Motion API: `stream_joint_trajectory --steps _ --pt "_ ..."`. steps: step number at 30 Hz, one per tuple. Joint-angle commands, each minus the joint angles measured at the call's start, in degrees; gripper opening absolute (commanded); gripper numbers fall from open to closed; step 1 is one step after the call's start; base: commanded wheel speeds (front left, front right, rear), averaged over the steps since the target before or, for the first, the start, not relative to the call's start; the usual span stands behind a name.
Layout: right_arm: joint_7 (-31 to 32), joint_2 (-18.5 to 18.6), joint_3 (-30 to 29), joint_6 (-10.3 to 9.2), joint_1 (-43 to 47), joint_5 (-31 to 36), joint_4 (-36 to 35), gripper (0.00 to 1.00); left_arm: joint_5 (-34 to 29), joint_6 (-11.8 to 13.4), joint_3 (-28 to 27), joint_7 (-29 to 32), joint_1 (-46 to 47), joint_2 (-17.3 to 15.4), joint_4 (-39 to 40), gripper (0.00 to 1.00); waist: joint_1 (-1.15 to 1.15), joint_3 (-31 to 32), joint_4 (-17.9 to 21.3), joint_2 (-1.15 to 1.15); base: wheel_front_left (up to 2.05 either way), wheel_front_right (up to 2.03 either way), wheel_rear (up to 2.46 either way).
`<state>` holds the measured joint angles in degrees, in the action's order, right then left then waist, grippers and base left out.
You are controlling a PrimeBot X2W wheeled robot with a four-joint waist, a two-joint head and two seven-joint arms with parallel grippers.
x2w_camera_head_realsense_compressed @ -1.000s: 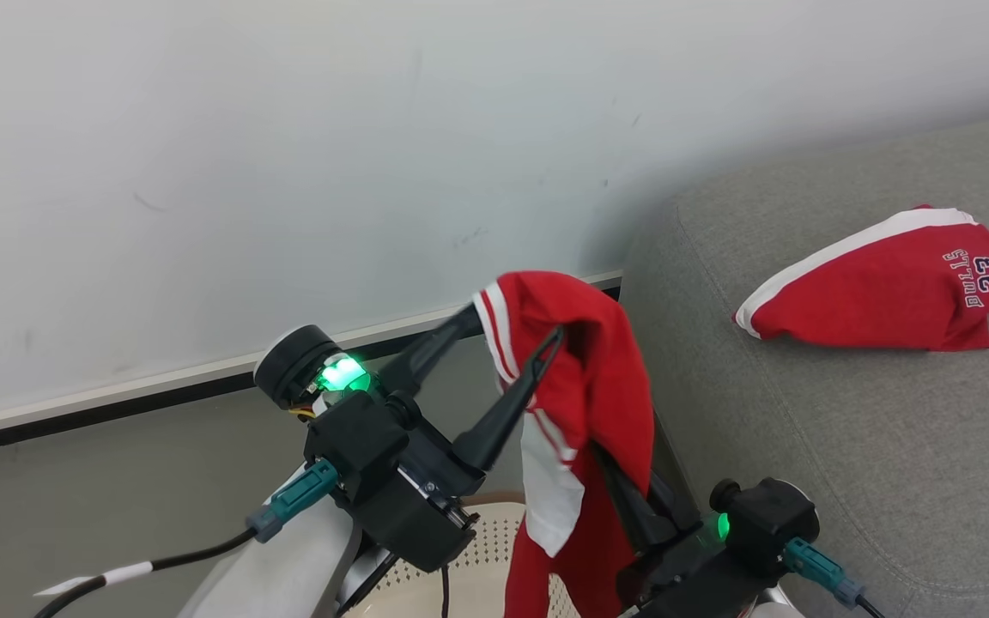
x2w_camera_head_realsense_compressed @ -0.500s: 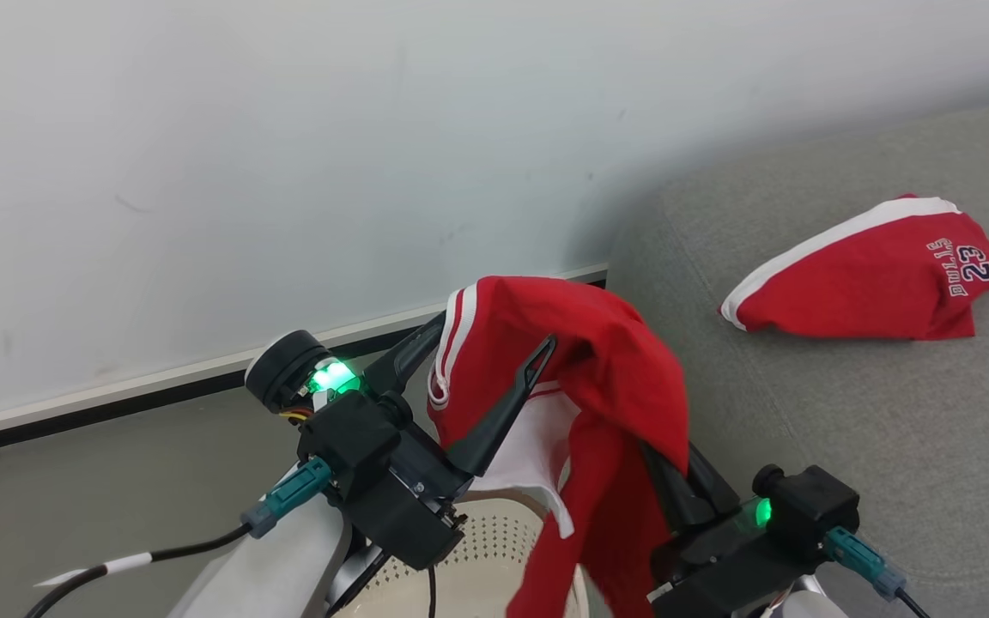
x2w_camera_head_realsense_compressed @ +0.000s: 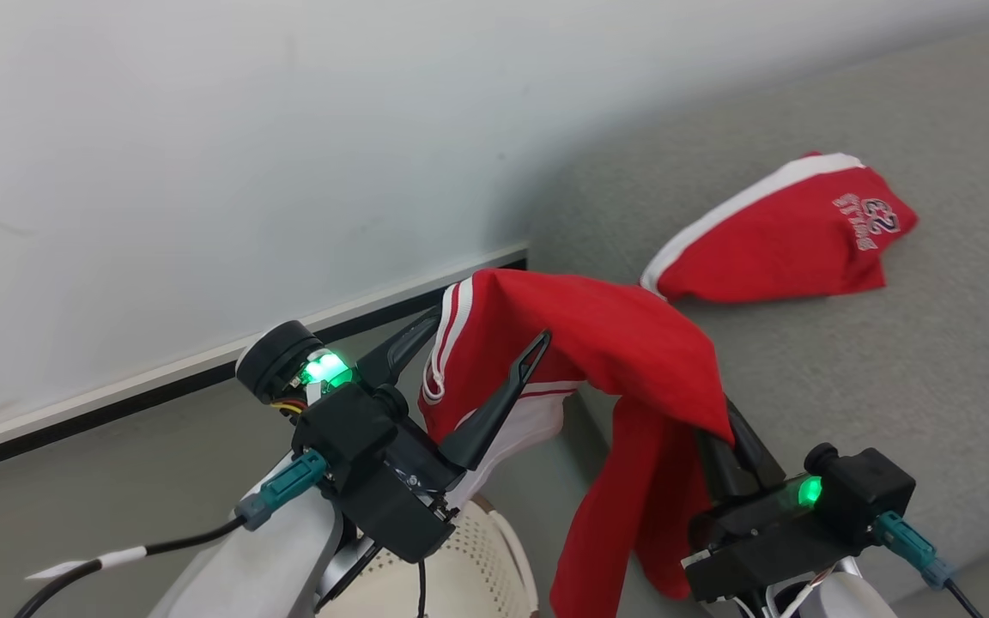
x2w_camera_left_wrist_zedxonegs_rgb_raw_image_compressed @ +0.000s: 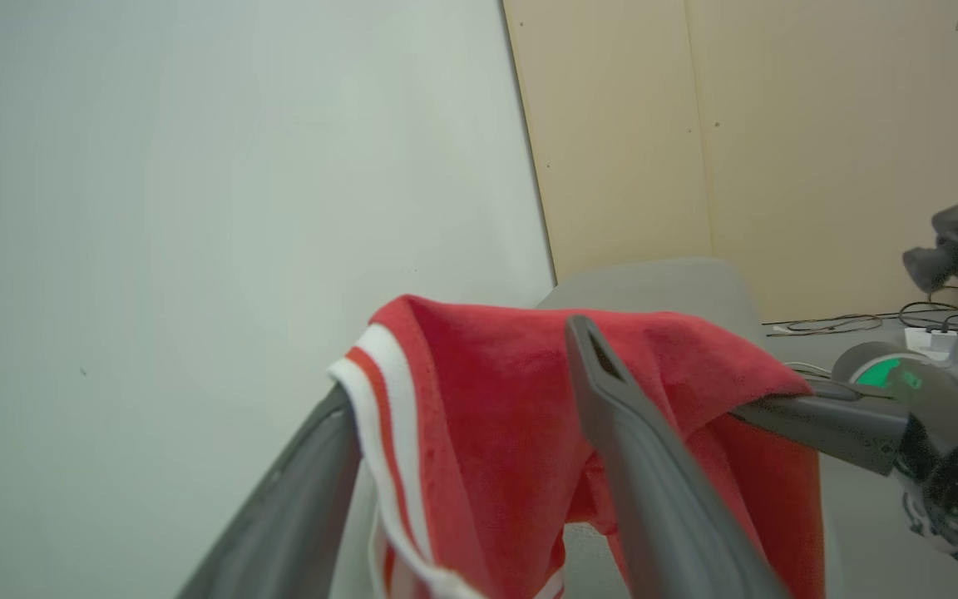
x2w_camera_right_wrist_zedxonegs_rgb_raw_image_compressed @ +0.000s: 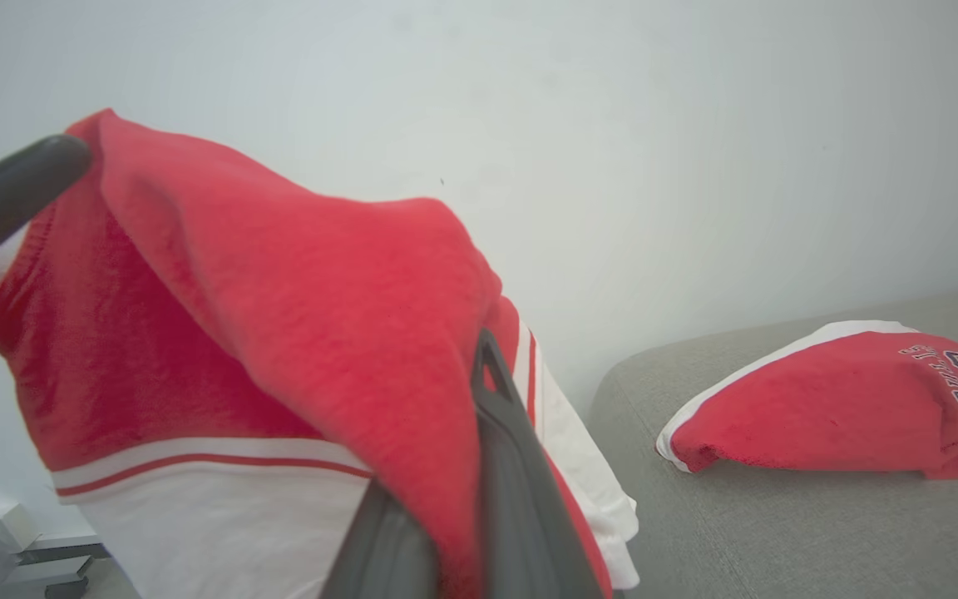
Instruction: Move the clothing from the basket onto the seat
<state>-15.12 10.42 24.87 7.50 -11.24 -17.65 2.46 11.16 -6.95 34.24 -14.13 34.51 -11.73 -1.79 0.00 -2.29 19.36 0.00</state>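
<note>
1. Pale wall (x2w_camera_head_realsense_compressed: 203,129) rises behind a grey sofa (x2w_camera_head_realsense_compressed: 889,360).
2. Two red garments with white bands: the numbered garment (x2w_camera_head_realsense_compressed: 769,240) lies folded on the sofa, and the hanging garment (x2w_camera_head_realsense_compressed: 615,343), white-striped at its hem, is held up just off the sofa's edge.
3. One cream basket (x2w_camera_head_realsense_compressed: 469,566) with small holes stands beside the sofa.
4. Two hands: the left hand (x2w_camera_head_realsense_compressed: 490,330) is spread wide, with cloth loose between its fingers; the right hand (x2w_camera_head_realsense_compressed: 722,438) is pinched tight on the hanging garment.
</note>
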Motion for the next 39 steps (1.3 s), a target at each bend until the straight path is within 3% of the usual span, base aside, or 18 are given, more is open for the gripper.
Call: stream_joint_trajectory --steps 1,7,11,21,29,39 --pt "0.0 -0.2 -0.4 -0.02 0.2 0.3 -0.4 0.0 0.3 0.1 0.2 0.2 0.8 -0.3 0.3 1.0 0.0 -1.5 3.4 0.0 0.0 0.0 0.0" --pt "0.0 -1.2 -2.0 -0.02 0.5 0.7 -1.4 0.0 0.2 0.1 0.9 1.0 1.6 -1.1 0.5 1.0 0.0 -3.2 9.3 0.0 0.0 0.0 0.0" --pt "0.0 -2.2 -5.0 -0.02 1.2 1.4 -3.0 0.0 0.5 -0.2 2.9 1.6 3.6 -0.4 0.3 1.0 0.0 -5.4 10.9 0.0 0.0 0.0 0.0" --pt "0.0 -4.8 -12.2 -0.02 4.3 3.7 -7.7 0.0 3.1 -0.5 9.4 0.2 9.9 1.0 -4.2 1.0 0.0 -9.2 12.3 0.0 0.0 0.0 0.0" --pt "0.0 -6.0 -13.7 -0.02 4.6 4.1 -9.6 0.0 4.8 -0.5 12.3 -0.6 12.8 0.7 -6.4 1.0 0.0 -11.3 12.4 0.0 0.01 0.01 0.01" --pt "0.0 -6.6 -16.6 -0.02 -4.7 1.3 -10.9 0.0 5.9 -0.5 13.1 1.6 14.7 -1.8 -6.0 1.0 0.0 -18.4 12.1 0.0 0.0 0.0 0.0"
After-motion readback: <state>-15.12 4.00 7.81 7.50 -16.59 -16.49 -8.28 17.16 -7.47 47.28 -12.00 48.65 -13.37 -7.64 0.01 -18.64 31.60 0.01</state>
